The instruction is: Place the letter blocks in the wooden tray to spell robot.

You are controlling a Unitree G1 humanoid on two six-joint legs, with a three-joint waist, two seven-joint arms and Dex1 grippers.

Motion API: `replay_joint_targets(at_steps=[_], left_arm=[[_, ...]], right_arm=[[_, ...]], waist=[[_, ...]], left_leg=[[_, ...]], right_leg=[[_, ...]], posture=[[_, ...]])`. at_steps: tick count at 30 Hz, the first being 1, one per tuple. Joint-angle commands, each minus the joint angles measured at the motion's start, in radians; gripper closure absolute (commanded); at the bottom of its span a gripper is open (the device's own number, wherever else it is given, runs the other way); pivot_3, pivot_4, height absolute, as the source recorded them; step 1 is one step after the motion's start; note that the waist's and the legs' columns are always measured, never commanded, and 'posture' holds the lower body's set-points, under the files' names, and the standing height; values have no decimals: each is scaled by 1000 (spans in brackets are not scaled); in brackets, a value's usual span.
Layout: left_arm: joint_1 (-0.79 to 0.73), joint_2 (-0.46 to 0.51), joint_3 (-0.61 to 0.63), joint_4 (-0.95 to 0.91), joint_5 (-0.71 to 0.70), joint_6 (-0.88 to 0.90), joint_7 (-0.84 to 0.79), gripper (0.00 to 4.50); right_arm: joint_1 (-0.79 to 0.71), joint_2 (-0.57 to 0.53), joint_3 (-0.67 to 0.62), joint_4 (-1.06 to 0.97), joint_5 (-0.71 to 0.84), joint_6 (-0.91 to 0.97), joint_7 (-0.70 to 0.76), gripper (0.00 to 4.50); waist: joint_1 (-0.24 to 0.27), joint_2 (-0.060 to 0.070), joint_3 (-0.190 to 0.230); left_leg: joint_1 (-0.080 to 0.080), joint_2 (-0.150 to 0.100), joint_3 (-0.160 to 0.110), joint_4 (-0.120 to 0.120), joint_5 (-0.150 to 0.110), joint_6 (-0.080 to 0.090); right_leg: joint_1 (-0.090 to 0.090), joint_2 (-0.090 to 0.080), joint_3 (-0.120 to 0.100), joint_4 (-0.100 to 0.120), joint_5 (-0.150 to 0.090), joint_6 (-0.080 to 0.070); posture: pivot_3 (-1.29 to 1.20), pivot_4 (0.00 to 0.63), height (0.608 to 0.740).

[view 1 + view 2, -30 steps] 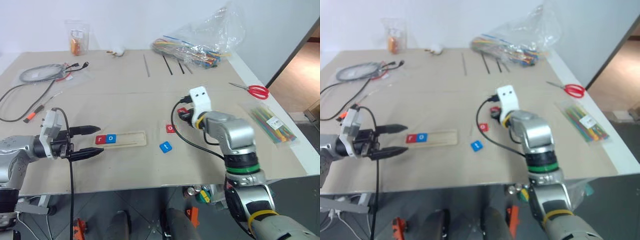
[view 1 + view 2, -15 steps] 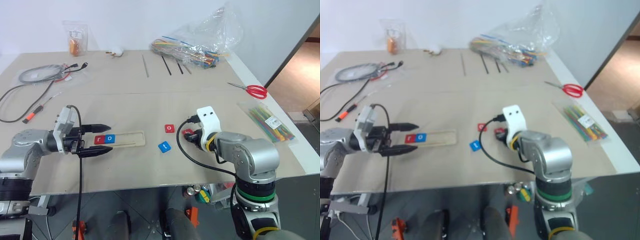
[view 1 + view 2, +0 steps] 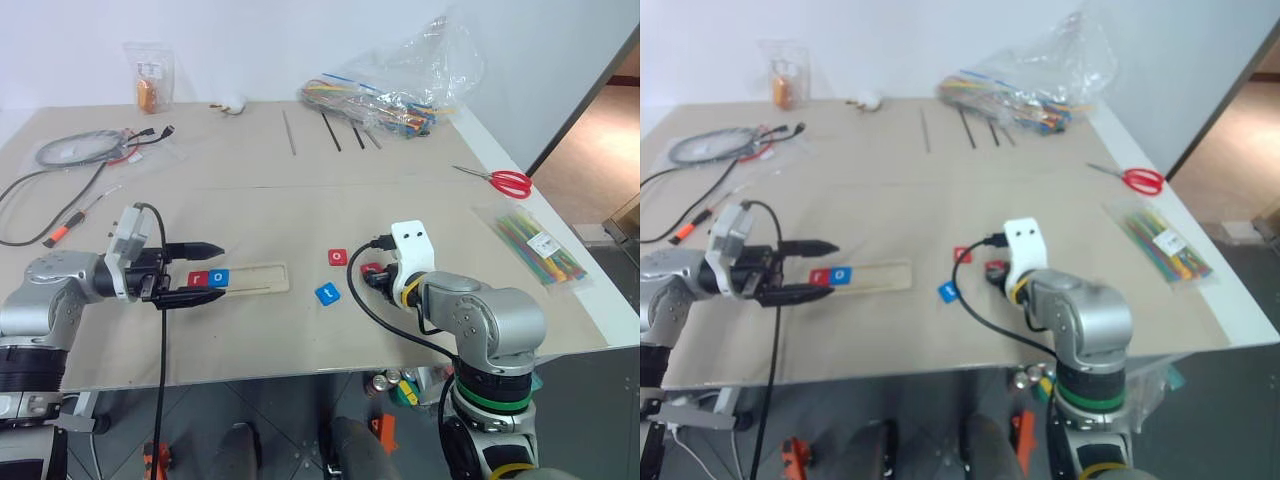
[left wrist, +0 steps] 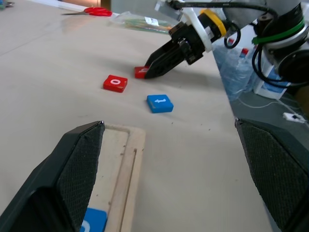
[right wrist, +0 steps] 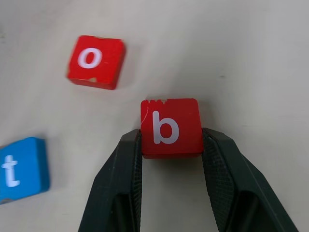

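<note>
While the worktop point(image 3: 300, 205) stays cluttered at the back, the wooden tray point(image 3: 255, 277) holds r and o at its left end; left gripper point(image 3: 205, 272) hovers there, jaws wide, empty; right gripper point(image 5: 170, 147) pinches the red b block point(image 5: 170, 126) by its near edge, so it may pivot or slip on lifting; red o point(image 5: 95, 61) and blue t point(image 5: 21, 168) lie just beside.

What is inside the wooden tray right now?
Two blocks lie at the tray's left end: a red r, then a blue o beside it. The rest of the groove is bare wood. The open left gripper crosses the tray's left tip, hiding that edge.
</note>
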Motion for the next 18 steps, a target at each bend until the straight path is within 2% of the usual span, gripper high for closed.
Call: replay_joint_targets(at_steps=[1,2,3,4,6,10,14,18], left_arm=[[-22,9,9,-42,-12,-2,-12,0],[-21,6,6,-44,-10,-3,-10,0],[-20,3,3,-46,-7,-4,-9,0],[-17,2,1,-45,-3,-8,-10,0],[-14,1,-3,-40,3,-16,-14,0],[-19,1,-7,-25,14,-22,-21,0],[-23,-2,-7,-16,18,-25,-24,0],[-26,-5,-8,-9,20,-27,-25,0]], right_arm=[[-21,20,-3,-7,20,6,7,3311],[-23,24,-4,-6,20,6,7,3311],[-25,25,-4,-7,20,6,8,2287],[-24,30,-10,-8,26,-3,15,2125],[-25,37,-17,-6,27,-7,16,1488],[-30,50,-52,4,36,-10,20,55],[-52,37,-85,15,70,5,62,19],[-106,-113,-134,61,149,-40,190,19]], waist=[[0,0,0],[0,0,0],[0,0,0],[0,0,0],[0,0,0],[0,0,0],[0,0,0],[0,0,0]], left_leg=[[0,0,0,0,0,0],[0,0,0,0,0,0],[0,0,0,0,0,0],[0,0,0,0,0,0],[0,0,0,-1,0,0],[0,0,0,-1,0,0],[0,0,0,0,0,0],[0,0,0,0,0,0]], right_leg=[[0,0,0,0,0,0],[0,0,0,0,0,0],[0,0,0,0,0,0],[0,0,0,0,0,0],[0,0,0,0,0,0],[0,0,0,0,0,0],[0,0,0,0,0,0],[0,0,1,0,0,0]], posture=[[0,150,740],[0,150,740],[0,150,740],[0,150,740],[0,150,740],[0,150,740],[0,150,740],[0,150,740]])
